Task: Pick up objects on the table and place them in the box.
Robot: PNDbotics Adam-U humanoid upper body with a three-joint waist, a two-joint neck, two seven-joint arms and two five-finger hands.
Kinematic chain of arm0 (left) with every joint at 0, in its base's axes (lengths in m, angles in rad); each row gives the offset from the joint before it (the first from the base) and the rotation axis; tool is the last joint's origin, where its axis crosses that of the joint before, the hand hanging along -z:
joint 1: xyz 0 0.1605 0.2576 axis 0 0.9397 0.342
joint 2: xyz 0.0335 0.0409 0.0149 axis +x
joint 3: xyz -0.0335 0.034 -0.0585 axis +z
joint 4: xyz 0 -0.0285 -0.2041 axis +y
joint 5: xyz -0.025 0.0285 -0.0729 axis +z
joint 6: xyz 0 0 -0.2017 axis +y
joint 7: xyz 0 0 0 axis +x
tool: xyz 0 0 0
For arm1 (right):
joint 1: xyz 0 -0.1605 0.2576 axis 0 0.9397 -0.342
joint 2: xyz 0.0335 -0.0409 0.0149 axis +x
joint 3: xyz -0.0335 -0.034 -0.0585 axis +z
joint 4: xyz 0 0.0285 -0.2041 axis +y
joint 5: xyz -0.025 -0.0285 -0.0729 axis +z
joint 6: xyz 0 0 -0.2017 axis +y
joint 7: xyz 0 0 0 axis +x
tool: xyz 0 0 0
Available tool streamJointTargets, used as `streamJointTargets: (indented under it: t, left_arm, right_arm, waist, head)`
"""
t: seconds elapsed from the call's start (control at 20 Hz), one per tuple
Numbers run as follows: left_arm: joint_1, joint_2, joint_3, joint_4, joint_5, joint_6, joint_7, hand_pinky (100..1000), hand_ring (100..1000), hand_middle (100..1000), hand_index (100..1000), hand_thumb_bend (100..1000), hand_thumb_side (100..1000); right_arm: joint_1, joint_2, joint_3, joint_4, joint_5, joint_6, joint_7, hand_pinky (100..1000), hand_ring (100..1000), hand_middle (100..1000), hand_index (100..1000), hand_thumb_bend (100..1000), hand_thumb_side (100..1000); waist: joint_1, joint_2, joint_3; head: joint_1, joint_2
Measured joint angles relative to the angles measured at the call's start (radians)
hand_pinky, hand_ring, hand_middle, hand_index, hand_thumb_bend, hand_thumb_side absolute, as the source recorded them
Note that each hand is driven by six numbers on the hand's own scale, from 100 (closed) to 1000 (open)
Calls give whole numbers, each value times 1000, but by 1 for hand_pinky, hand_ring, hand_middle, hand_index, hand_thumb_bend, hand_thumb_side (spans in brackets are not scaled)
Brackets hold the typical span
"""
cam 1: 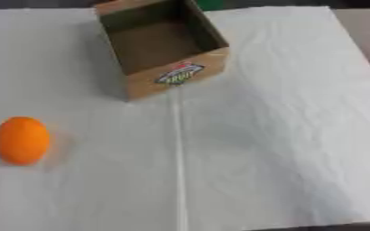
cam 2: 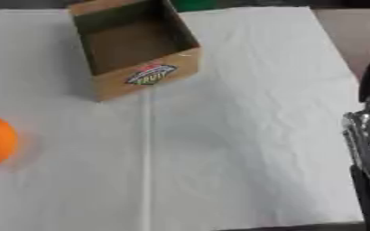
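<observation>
An orange [cam 1: 20, 140] lies on the white cloth at the left edge, alone and untouched. The open cardboard box [cam 1: 175, 76] stands at the top centre, tilted askew, with a fruit label on its front wall and nothing visible inside. In the right eye view, a black and silver part of my right arm and hand [cam 2: 367, 140] runs down the right edge, far from both the orange and the box. My left hand shows in neither view.
The white cloth [cam 1: 283, 135] covers the table, with a crease line running down its middle [cam 1: 178, 171]. Bare brown table shows at the top right [cam 2: 342, 31]. A green thing [cam 2: 192, 4] peeks from behind the box.
</observation>
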Motion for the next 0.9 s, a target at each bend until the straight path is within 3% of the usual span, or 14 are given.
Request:
streamJointTargets:
  t: [0.1, 0.25, 0.35, 0.55, 0.7, 0.9]
  left_arm:
    - [-6, 27, 0, 0, -31, 26, -3, 486, 593, 672, 835, 135, 753]
    - [-28, 84, -9, 22, -76, 70, -27, 469, 600, 676, 857, 284, 868]
    - [-54, 129, -29, 48, -107, 101, -52, 468, 607, 677, 864, 337, 919]
    - [-106, 221, -80, 98, -166, 160, -108, 467, 619, 678, 879, 378, 1000]
    - [-139, 289, -125, 128, -209, 202, -150, 476, 652, 688, 891, 402, 1000]
    - [-174, 383, -208, 167, -267, 258, -208, 571, 772, 752, 954, 722, 1000]
  right_arm:
    - [0, 0, 0, 0, -2, 0, 0, 791, 820, 747, 843, 100, 1000]
    - [1, -2, 0, 0, -2, 0, 0, 790, 819, 747, 843, 100, 1000]
    - [1, -6, 0, 0, -2, 0, 0, 790, 819, 747, 843, 100, 1000]
    - [7, -17, 0, 0, -2, 0, 1, 790, 819, 747, 842, 100, 1000]
    - [9, -21, 1, 0, -2, 1, 4, 790, 819, 747, 842, 100, 1000]
    - [9, -28, 6, 0, -2, 3, 7, 791, 819, 747, 842, 100, 1000]
  waist:
    - [0, -4, 0]
    - [3, -11, 3]
    - [6, -15, 6]
    - [12, -17, 9]
    - [14, -19, 9]
    - [22, -21, 6]
  head:
    - [2, 1]
    - [20, 8]
    - [35, 9]
    - [71, 13]
    - [83, 14]
    - [91, 15]
